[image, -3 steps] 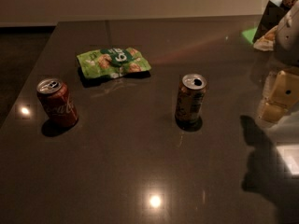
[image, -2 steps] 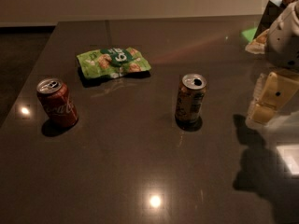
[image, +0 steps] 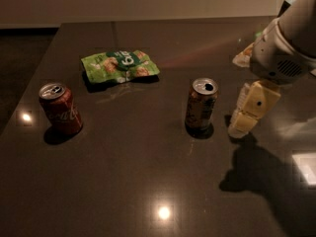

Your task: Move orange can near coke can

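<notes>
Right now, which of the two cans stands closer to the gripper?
The orange can, the orange-brown one, stands right beside the gripper, with a gap between them. The red coke can stands far across the table.

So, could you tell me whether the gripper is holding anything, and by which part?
Nothing is held: the gripper hovers beside the orange can, apart from it, low over the table.
</notes>
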Robot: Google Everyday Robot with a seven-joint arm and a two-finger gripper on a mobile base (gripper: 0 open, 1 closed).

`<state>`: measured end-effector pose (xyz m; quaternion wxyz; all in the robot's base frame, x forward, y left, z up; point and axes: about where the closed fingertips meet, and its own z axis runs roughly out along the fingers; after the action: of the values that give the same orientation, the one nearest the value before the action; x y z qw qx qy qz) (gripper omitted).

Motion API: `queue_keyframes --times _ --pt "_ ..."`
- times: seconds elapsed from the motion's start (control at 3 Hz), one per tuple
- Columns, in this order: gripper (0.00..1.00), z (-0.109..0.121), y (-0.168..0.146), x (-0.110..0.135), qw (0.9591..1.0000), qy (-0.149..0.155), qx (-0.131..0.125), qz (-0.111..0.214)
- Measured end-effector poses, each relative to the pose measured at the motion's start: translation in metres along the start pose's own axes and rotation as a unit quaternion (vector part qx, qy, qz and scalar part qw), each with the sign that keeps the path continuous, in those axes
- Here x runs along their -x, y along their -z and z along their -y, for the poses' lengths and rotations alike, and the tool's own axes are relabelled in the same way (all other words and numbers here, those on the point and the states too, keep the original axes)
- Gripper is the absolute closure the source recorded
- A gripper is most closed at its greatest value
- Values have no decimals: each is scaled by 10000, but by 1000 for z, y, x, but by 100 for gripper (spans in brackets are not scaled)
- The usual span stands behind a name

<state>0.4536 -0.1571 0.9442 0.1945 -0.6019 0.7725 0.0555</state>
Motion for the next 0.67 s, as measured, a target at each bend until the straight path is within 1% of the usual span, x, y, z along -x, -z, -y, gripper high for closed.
queue_keyframes --times 0.67 --pt "0 -2 -38 28 9989 41 242 405"
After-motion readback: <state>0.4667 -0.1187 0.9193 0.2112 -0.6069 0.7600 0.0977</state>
